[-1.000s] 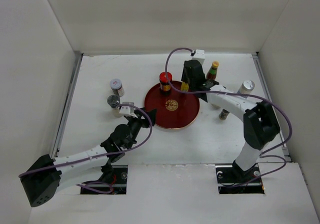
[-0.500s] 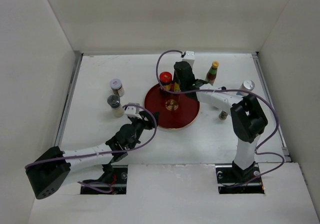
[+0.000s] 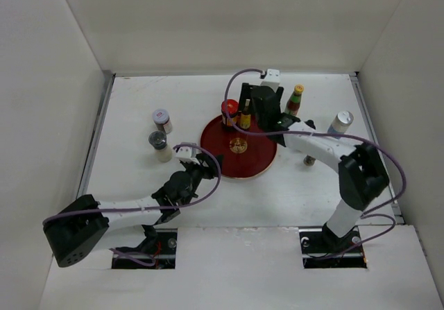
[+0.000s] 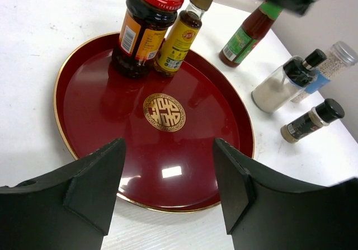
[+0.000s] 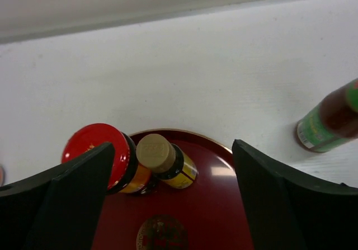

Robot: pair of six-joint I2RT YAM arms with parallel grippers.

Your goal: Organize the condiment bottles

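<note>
So in the last second the right arm swung the yellow-capped sauce bottle (image 3: 245,118) from roughly the 1 o'clock edge of the red tray (image 3: 258,163) over to 12 o'clock. It's standing upright there now, snug against the red-capped jar (image 3: 229,110), and in the left wrist view they look like they're touching. The left arm crept in a little too. The right claw (image 5: 170,146) is spread wide with nothing in it, and the bottle stands free on the tray just below and between the fingers. The left claw (image 4: 169,144) is also wide and empty, hovering over the tray's rim at about 8 o'clock. I'd call this the tail end of dropping off bottle number two. Everything else is still out on the worktop (image 3: 139,185). The green-labelled bottle (image 3: 295,98) is at 1 o'clock off the tray, and the blue-banded shaker (image 3: 340,123) and a small dark bottle (image 3: 310,160) are around 3 o'clock. The two grey-lidded jars (image 3: 162,121) are well off at 9 o'clock. Next, I reckon the right arm has to lift straight up and back so a finger doesn't clip that tall cap and knock both over. Then it can go for the green-labelled one, since it's closest. The grey-lidded pair looks like left-arm territory.
</note>
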